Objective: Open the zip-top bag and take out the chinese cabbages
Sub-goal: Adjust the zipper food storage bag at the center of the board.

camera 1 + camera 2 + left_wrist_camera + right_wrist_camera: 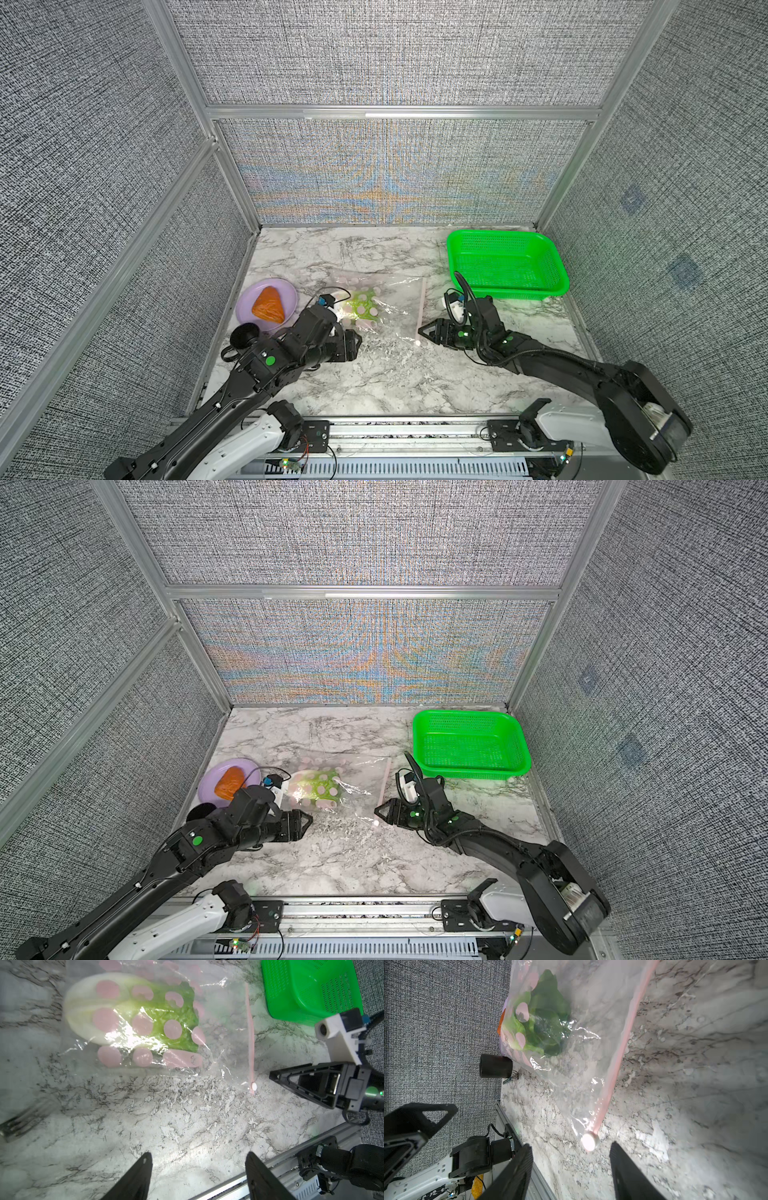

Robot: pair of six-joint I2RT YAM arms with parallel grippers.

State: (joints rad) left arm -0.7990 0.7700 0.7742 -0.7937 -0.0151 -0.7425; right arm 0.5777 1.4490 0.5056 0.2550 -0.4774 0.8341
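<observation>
Table (374, 374), 12 o'clock at the back wall.
- 6 o'clock: bare marble, open, between the left gripper (307, 820) and the right gripper (424, 332).
- Centre: bag (390, 307), flat, bulging at its 9 o'clock end.
- 12 o'clock: bare strip behind the bag, open.
- 2 o'clock: basket (511, 293); the gap to the bag is partly filled by the right arm.
- 9 o'clock: plate (243, 307), near the bag.

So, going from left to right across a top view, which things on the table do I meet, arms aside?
purple plate bearing the orange wedge → chinese cabbage inside the zip-top bag → pink zip strip of the bag → green basket
</observation>
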